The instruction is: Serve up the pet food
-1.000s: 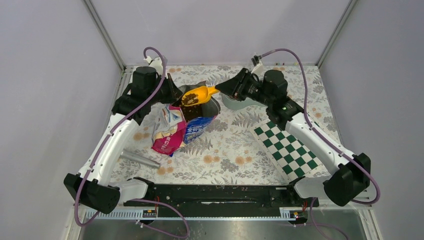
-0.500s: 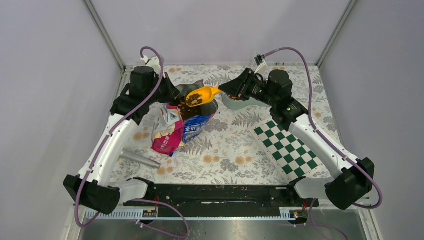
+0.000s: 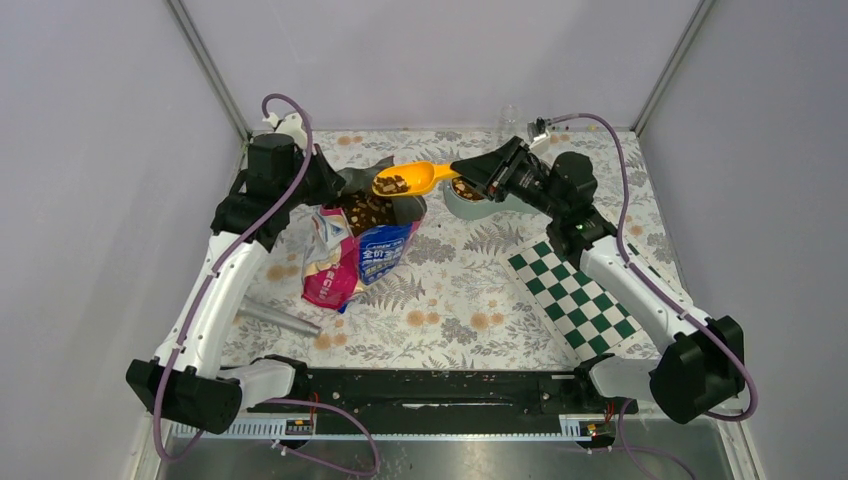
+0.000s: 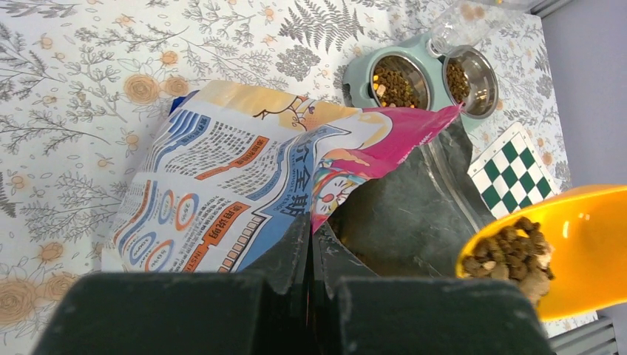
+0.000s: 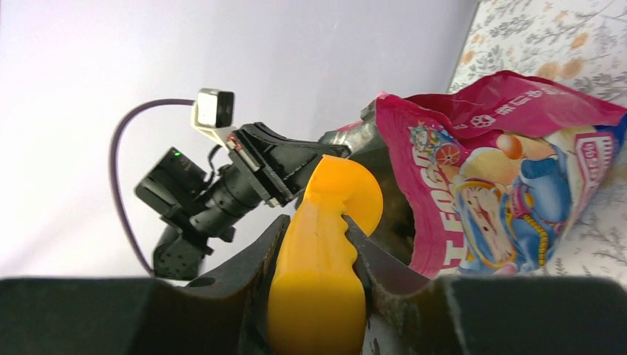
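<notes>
Three places held the pet food (image 4: 510,248) at that moment. A small load sat in the orange scoop (image 3: 405,180) near the top centre of the overhead view. A bigger mass lay in the open mouth of the bag (image 3: 350,265), just below and left of the scoop. Some was already in both steel bowls of the teal feeder (image 4: 358,70), at the upper right of the left wrist view.

The right gripper (image 5: 316,222) was clamped on the scoop's handle, one finger on each side. The bowl end of the scoop hung in the air between the bag and the feeder. The left gripper (image 4: 310,244) was pinched together on the bag's rim, holding the mouth up and open above the floral counter (image 3: 450,290).

To my eye the kibble looked dry, light and loose, tiny pellets that would roll at the slightest tilt. No finger could take hold of it directly, so the scoop had to carry it. The handle, where the gripper already had it, seemed the sensible place to hold. The scoop looked like stiff, smooth plastic, so I judged a firm squeeze safe, though the handle might twist in the grip. The load sat towards the lip, and I thought any dip before it reached the feeder would spill pellets. The bag looked soft and glossy, and I expected it to slump if its rim were let go.
</notes>
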